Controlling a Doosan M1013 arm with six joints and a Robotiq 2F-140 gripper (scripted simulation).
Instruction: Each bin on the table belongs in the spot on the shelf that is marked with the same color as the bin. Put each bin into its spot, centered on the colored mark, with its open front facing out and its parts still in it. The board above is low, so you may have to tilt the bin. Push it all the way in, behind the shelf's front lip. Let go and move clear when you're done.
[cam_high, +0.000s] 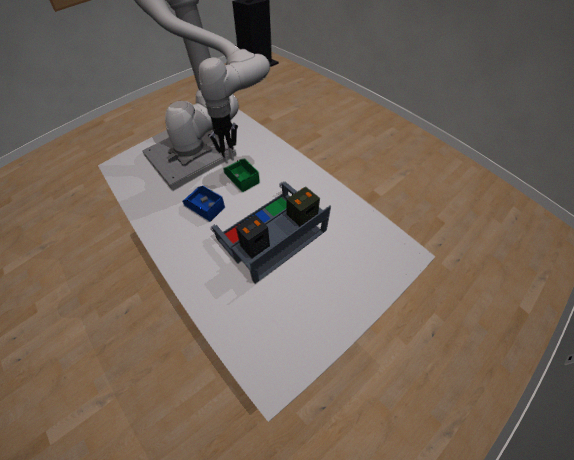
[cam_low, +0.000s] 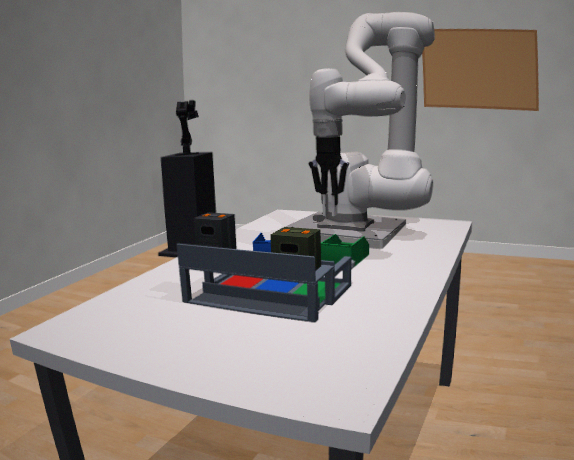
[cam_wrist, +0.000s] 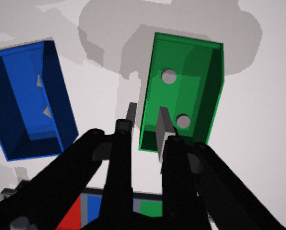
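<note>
My gripper (cam_high: 229, 157) (cam_low: 330, 207) (cam_wrist: 146, 116) points down above the table with a narrow gap between its fingers and nothing in it. The green bin (cam_high: 242, 175) (cam_low: 352, 251) (cam_wrist: 182, 95) sits on the table, just beyond and below the fingertips, with two round grey parts inside. The blue bin (cam_high: 195, 210) (cam_low: 260, 245) (cam_wrist: 25, 95) sits beside it and holds grey parts. The grey shelf (cam_low: 245, 260) has a red mark (cam_high: 231, 236) (cam_low: 242, 282), a blue mark (cam_high: 263, 216) (cam_low: 276, 286) and a green mark (cam_high: 275, 207) (cam_low: 312, 291). No bin covers them.
A dark box (cam_high: 255, 240) (cam_low: 215, 232) and an olive box (cam_high: 303, 207) (cam_low: 295, 245), both with orange patches on top, stand on the shelf's upper level. The arm's base plate (cam_high: 173, 181) lies behind the bins. A black pedestal (cam_high: 252, 32) (cam_low: 187, 200) stands beyond the table.
</note>
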